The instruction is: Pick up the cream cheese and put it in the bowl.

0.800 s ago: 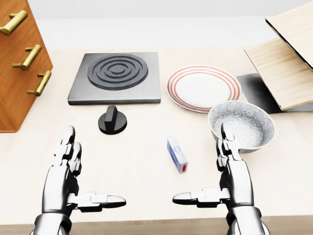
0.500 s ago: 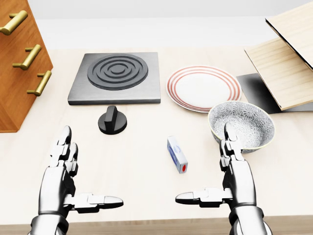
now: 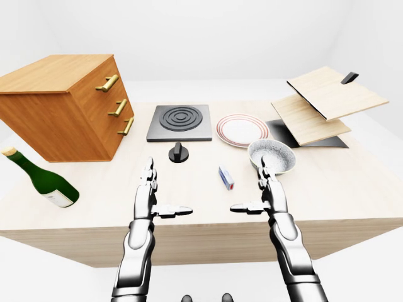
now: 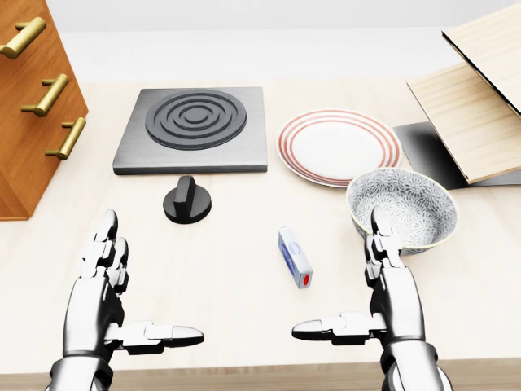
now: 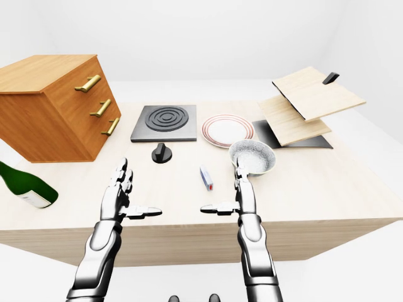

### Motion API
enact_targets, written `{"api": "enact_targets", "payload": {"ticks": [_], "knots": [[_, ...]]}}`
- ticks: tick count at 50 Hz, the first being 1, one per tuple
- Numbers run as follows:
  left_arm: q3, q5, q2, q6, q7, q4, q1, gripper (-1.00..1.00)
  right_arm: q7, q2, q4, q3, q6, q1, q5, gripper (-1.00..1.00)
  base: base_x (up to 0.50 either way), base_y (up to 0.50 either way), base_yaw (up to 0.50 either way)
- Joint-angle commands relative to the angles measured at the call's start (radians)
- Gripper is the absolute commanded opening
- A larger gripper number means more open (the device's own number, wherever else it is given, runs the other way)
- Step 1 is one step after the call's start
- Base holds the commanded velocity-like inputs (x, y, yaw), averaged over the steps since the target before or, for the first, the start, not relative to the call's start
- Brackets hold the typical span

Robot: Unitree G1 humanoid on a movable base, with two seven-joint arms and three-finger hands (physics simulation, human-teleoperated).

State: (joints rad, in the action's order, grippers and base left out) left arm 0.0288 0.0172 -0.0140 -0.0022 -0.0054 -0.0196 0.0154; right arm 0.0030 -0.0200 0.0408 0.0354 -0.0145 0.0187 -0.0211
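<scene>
The cream cheese (image 4: 295,257) is a small white and blue box with a red spot, lying flat on the table in the lower middle of the head view. The patterned grey bowl (image 4: 402,209) stands upright to its right. My right hand (image 4: 366,285) is open, fingers straight, thumb pointing left, just right of and below the box, its fingertips near the bowl's lower left rim. My left hand (image 4: 130,285) is open and empty at the lower left, well away from the box.
A black burner plate (image 4: 194,128) and a black knob (image 4: 187,200) lie left of a red-rimmed plate (image 4: 339,147). A wooden drawer cabinet (image 4: 28,98) stands at far left, wooden boards (image 4: 476,98) at upper right, a green bottle (image 3: 41,179) at the table's left.
</scene>
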Motion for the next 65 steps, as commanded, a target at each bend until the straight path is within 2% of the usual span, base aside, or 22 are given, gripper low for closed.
{"api": "enact_targets", "payload": {"ticks": [1,50,58,60,61,64,65], "knots": [[0.001,0.001,-0.001,-0.001,0.000,0.007,-0.003,1.00,-0.002,0.000,0.007,0.000,-0.007,0.004,-0.001,1.00,0.00,0.00,0.00],[-0.002,0.012,-0.001,-0.004,0.001,0.008,0.001,1.00,0.007,-0.001,0.020,-0.005,0.002,0.004,-0.008,1.00,0.00,-0.32,0.00],[-0.009,0.018,0.003,0.004,0.002,0.000,0.004,1.00,-0.001,0.002,0.018,-0.012,0.015,0.006,-0.025,1.00,0.00,-0.18,0.00],[-0.013,0.017,0.005,0.010,0.002,-0.007,0.003,1.00,-0.008,0.003,0.018,-0.015,0.013,0.006,-0.035,1.00,0.00,0.00,0.00],[-0.022,0.027,0.008,0.021,0.008,-0.018,0.002,1.00,-0.012,0.004,0.026,-0.018,0.017,0.010,-0.042,1.00,0.00,0.00,0.00],[-0.025,0.031,0.009,0.035,0.013,-0.026,-0.007,1.00,-0.024,0.002,0.042,-0.016,0.008,0.026,-0.054,1.00,0.00,0.00,0.00],[-0.022,0.047,0.009,0.037,0.034,-0.011,-0.023,1.00,-0.036,0.002,0.029,-0.016,-0.021,0.036,-0.065,1.00,0.00,0.00,0.00]]}}
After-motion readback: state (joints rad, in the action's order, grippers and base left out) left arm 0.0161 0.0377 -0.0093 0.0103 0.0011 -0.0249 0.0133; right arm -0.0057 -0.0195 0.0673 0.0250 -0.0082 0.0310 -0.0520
